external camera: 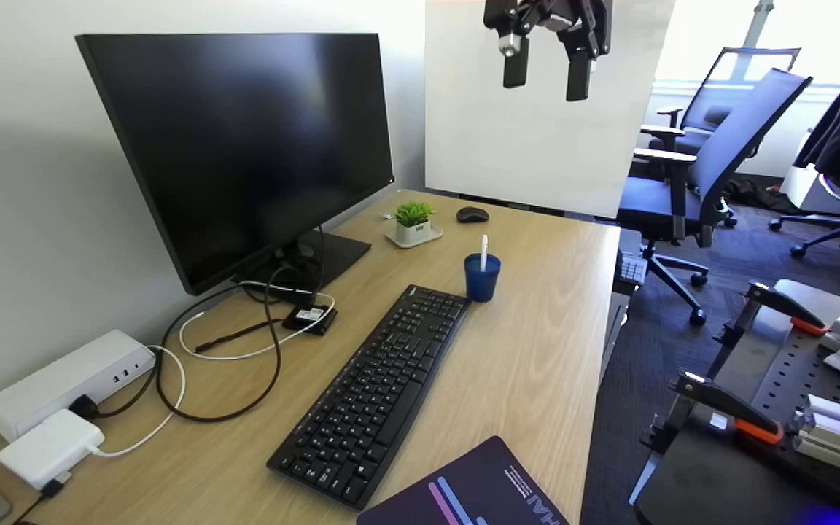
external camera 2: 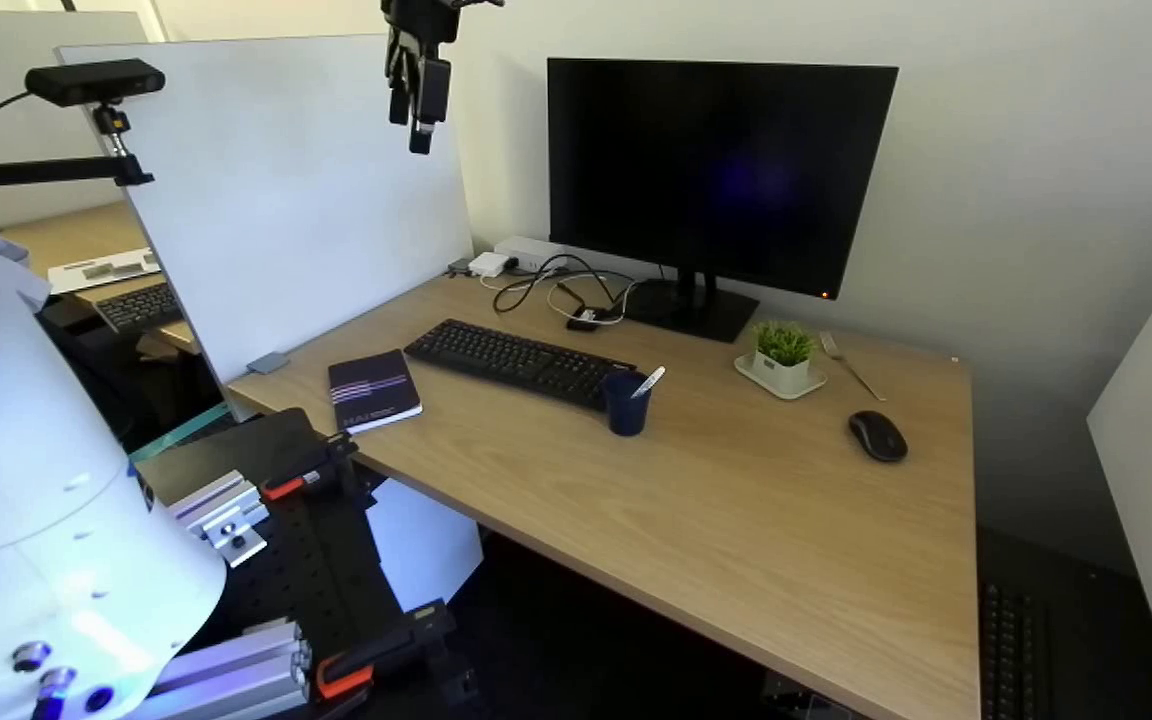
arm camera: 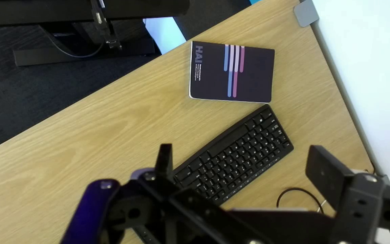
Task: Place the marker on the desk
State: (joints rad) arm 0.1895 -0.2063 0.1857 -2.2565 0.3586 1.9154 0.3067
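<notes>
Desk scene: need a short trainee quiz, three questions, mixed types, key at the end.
1. Where is the marker?
2. True or false: the gripper is holding something.
3. Which is nearest the notebook: a) mouse, b) keyboard, c) potted plant?

Key:
1. In the blue cup that stands on the desk, one end sticking out above the rim.
2. False; it is open and empty.
3. b

In the wrist view you're catching a clear HAI on the left side of the notebook [arm camera: 254,76]; tiny lines beside it and legends on the keyboard [arm camera: 237,157] are coming out too mushy to trust.
</notes>
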